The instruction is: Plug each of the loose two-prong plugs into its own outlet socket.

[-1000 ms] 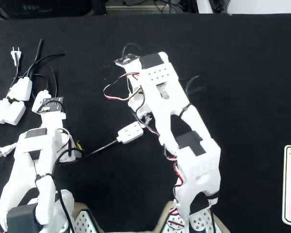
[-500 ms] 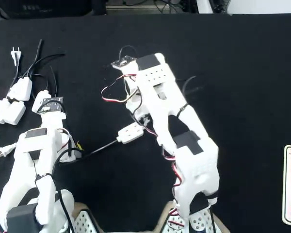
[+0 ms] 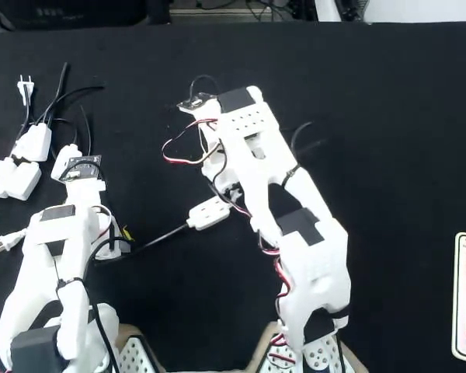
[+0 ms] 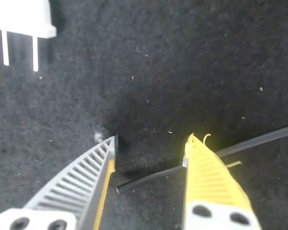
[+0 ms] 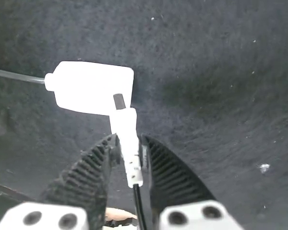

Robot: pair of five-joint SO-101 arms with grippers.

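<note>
Right wrist view: right pincer [image 5: 128, 143] clamped on plug [image 5: 126, 125], nose touching outlet socket [image 5: 89, 88], left of centre in the high view. Looks off-axis; a push could skid the unheld socket across the bench [image 5: 221, 57]. Left pincer [image 4: 150, 141] apart over a cable [image 4: 149, 176].

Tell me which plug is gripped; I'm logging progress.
The centre plug, clamped in the right gripper at the socket; the far plug and near plug lie free.
</note>
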